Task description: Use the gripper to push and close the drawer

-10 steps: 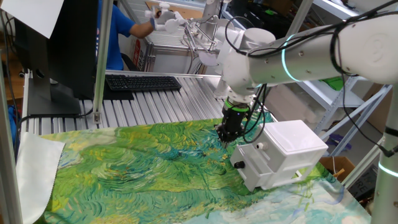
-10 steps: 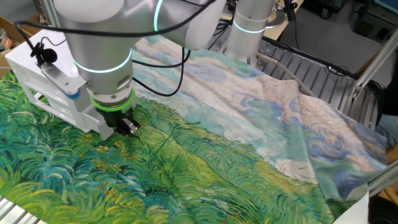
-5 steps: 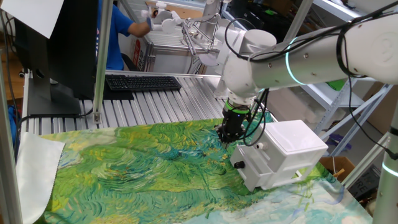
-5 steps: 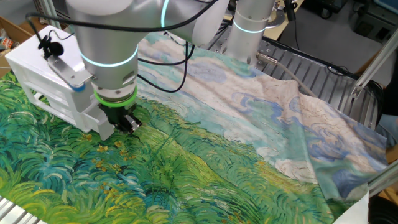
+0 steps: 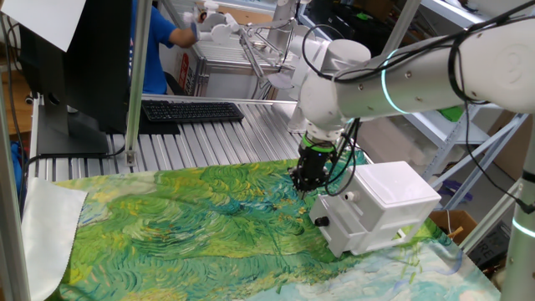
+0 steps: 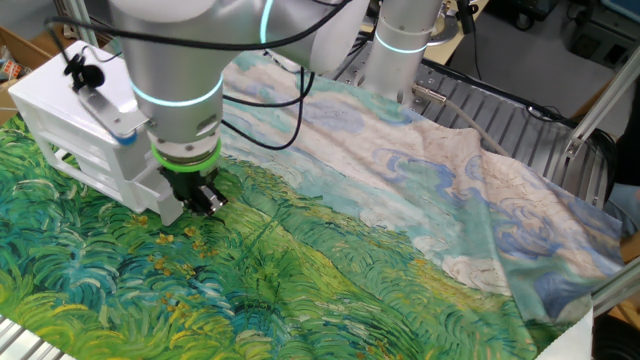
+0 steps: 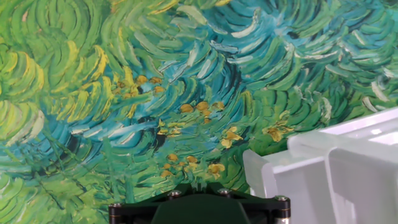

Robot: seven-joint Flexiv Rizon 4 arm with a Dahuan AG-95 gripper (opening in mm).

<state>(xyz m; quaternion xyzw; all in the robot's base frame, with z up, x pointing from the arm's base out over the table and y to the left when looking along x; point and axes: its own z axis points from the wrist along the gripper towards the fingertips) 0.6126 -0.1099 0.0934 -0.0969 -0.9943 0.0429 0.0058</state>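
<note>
Drawer (image 5: 336, 224), boxy smooth white plastic, round black knob, beside pincer (image 5: 303, 181).

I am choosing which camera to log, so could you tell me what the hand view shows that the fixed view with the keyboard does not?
Only the hand view shows the painted cloth close up and a white drawer corner from above; the fingers are visible at the bottom edge. Only the fixed view shows the arm, the drawer's black knob, the keyboard and a person. Both show the cloth and the white drawer unit.
</note>
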